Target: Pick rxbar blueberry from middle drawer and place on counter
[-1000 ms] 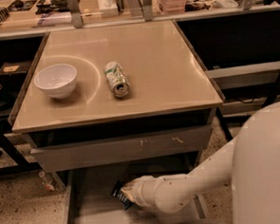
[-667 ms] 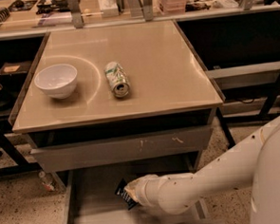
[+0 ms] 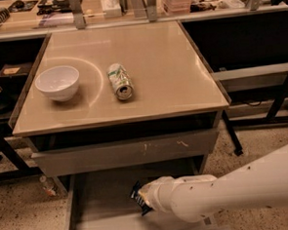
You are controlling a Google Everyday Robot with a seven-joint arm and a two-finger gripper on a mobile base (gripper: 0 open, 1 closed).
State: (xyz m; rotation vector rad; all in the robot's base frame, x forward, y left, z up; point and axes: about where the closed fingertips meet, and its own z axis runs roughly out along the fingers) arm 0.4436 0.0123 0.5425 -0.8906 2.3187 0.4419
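**Gripper down in the open drawer, its tip hidden behind the wrist**

Hidden or cut off: the gripper sits low inside the middle drawer, below the counter's front edge and a little right of its centre. The bulky white arm comes in from below the counter's right corner and covers the gripper's working end. The gripper has hold of the bar. The drawer's near end runs off the bottom of the view. The drawer's back lies in shadow under the scratched grey drawer front.

Task item: the rxbar blueberry is a small, flat, dark wrapped bar. It shows only as a tilted sliver right at the gripper's left side, inside the drawer. Faint pale print, unreadable; the rest is behind the wrist.

On the counter: a white bowl at the left, and a crushed green-white can lying on its side just right of it.
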